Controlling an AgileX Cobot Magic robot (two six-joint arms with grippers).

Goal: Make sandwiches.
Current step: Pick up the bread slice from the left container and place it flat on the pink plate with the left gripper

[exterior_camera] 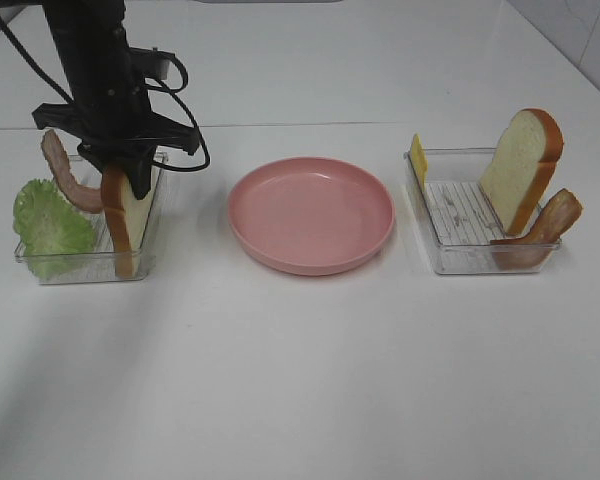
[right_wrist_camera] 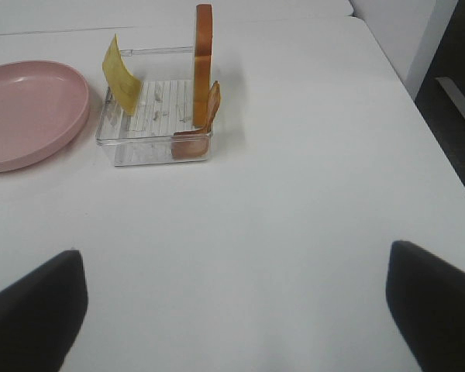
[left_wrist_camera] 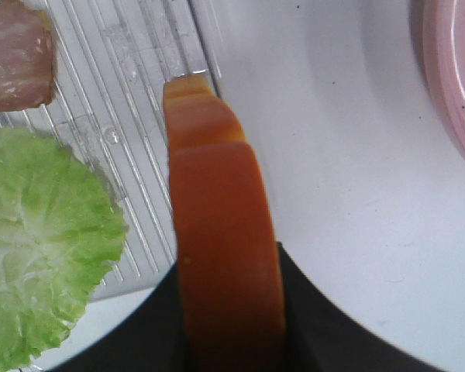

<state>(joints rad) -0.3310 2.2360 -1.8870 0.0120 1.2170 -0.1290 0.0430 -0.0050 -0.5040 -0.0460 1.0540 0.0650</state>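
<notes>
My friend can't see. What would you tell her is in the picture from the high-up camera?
A black robot arm reaches down, its jaws around an upright toy bread slice in the left clear tray, beside lettuce and bacon. An empty pink plate sits mid-table; the right tray holds cheese, another slice and more bacon.

Bright even light, soft shadows on the white table (exterior_camera: 310, 380), close-up bread slice (left_wrist_camera: 225, 256) slightly blurred
</notes>
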